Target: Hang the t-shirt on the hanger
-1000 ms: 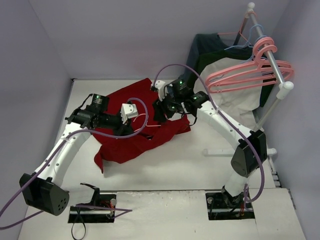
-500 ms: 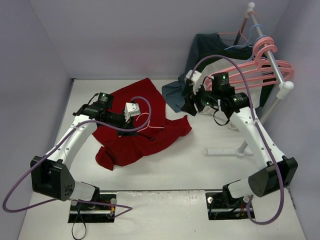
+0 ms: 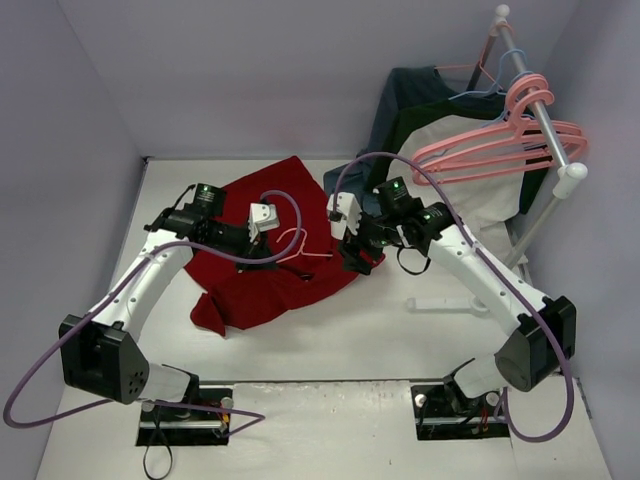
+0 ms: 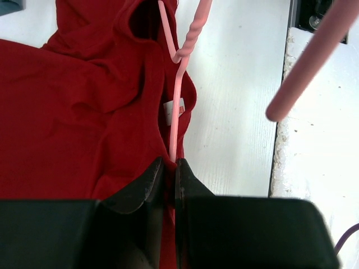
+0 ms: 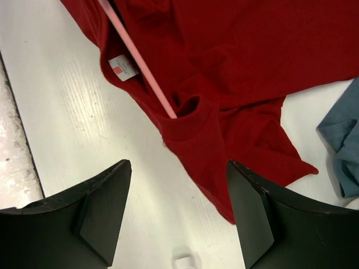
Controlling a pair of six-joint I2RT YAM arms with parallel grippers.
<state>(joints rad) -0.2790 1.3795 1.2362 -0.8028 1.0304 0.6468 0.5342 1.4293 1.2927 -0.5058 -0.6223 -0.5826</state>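
Left wrist view: the left gripper [image 4: 168,163] pinches one pink hanger [image 4: 178,106] between its closed jaws. The wire runs straight ahead of the fingertips into the neck opening of the one red t-shirt [image 4: 73,106], which lies ahead of and under the fingers. The right gripper [image 5: 177,174] is spread wide and holds nothing, just above the collar, with one white label [image 5: 123,67] ahead of it. Beyond it, a rack [image 3: 535,105] holds one blue hanger [image 3: 490,85] and spare pink hangers [image 3: 500,150], too overlapped to count.

Hung garments [image 3: 405,100], spare hangers [image 3: 520,140], rack [image 3: 570,180]
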